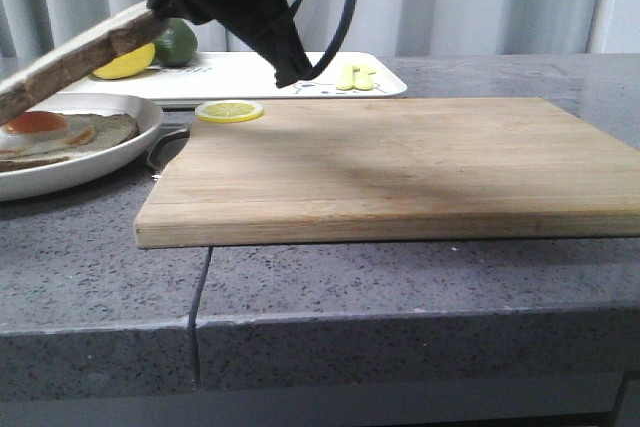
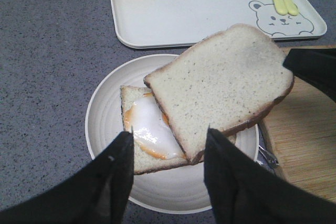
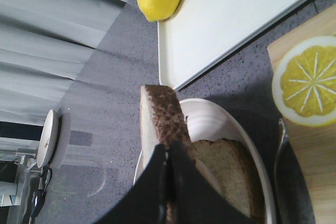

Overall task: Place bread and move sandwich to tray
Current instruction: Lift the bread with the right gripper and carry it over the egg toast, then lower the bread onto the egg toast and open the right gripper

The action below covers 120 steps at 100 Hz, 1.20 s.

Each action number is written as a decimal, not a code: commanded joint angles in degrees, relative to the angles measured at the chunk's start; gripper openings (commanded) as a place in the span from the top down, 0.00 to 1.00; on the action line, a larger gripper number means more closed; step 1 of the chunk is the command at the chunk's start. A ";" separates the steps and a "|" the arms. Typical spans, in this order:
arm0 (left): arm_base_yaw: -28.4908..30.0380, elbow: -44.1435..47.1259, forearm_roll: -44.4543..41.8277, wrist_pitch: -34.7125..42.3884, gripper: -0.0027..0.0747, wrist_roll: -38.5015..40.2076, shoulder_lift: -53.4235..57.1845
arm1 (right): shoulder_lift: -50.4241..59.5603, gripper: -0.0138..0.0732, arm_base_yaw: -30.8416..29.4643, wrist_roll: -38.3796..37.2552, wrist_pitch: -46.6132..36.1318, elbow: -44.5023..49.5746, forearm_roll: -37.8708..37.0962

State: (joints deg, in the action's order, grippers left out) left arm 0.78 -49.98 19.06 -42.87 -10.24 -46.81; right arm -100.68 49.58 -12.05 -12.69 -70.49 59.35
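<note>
At far left, a white plate on the counter, carrying the sandwich — lower slice and fried egg, uncovered. Just above it, the bread, tilted and airborne, pinched by its crust in the right gripper; not yet laid on the egg. Left gripper poised over the plate, jaws spread, holding nothing. Farther back, the tray with a lemon and an avocado at its left end, no plate on it. To the right, a wooden cutting board with a lemon slice at its far left corner. Both steps outstanding — bread placement close, the move to the tray untouched.
</note>
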 commanded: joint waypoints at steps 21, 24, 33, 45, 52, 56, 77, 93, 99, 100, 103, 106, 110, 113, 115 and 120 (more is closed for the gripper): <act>0.05 -1.98 1.52 3.08 0.58 0.00 0.01 | 2.00 0.91 1.27 -0.75 -3.20 -2.23 -0.78; 0.05 -1.98 1.52 3.08 0.58 0.00 0.01 | 2.00 0.91 1.39 -0.75 -3.33 -2.23 -0.78; 0.05 -1.98 1.52 3.08 0.58 0.00 0.01 | 1.80 0.91 1.40 -0.75 -3.34 -2.23 -0.78; 0.05 -1.98 1.52 3.08 0.58 0.00 0.01 | 1.23 0.91 1.50 -1.45 -2.97 -2.23 -0.78; 0.05 -1.98 1.52 3.08 0.58 0.00 0.01 | 1.07 0.91 1.50 -1.52 -2.48 -2.23 -0.78; 0.05 -1.98 1.52 3.08 0.58 0.00 0.01 | 0.93 0.91 1.50 -1.57 -2.15 -2.23 -0.78; 0.05 -1.98 1.52 3.08 0.58 0.00 0.01 | -0.08 0.91 1.50 -1.64 -1.01 -2.23 -0.78; 0.05 -1.98 1.52 3.08 0.58 0.00 0.01 | -0.28 0.91 1.50 -1.64 -0.41 -2.23 -0.78; 0.05 -1.98 1.52 2.96 0.58 0.00 0.01 | -0.28 0.91 1.50 -1.64 -0.41 -2.23 -0.78; 0.05 -1.98 1.52 2.96 0.58 0.00 0.01 | -0.28 0.91 1.50 -1.64 -0.41 -2.23 -0.78; 0.05 -1.98 1.52 2.96 0.58 0.00 0.01 | -0.28 0.91 1.50 -1.64 -0.41 -2.23 -0.78; 0.05 -1.98 1.52 2.84 0.58 0.00 0.01 | -0.28 0.90 1.50 -1.64 -0.41 -2.23 -0.78; 0.05 -1.98 1.52 2.84 0.58 0.00 0.01 | -0.28 0.89 1.50 -1.64 -0.41 -2.23 -0.78; 0.05 -1.98 1.52 2.84 0.58 0.00 0.01 | -0.28 0.86 1.50 -1.64 -0.35 -2.23 -0.78; 0.05 -1.98 1.52 2.84 0.58 0.00 0.01 | -0.28 0.85 1.50 -1.64 -0.35 -2.23 -0.78; 0.05 -1.98 1.52 2.84 0.58 0.00 0.01 | -0.28 0.79 1.50 -1.64 -0.30 -2.23 -0.78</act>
State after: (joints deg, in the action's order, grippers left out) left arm 0.78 -49.98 19.06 -42.99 -10.24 -46.81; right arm -103.75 51.14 -13.70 -11.08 -70.49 59.47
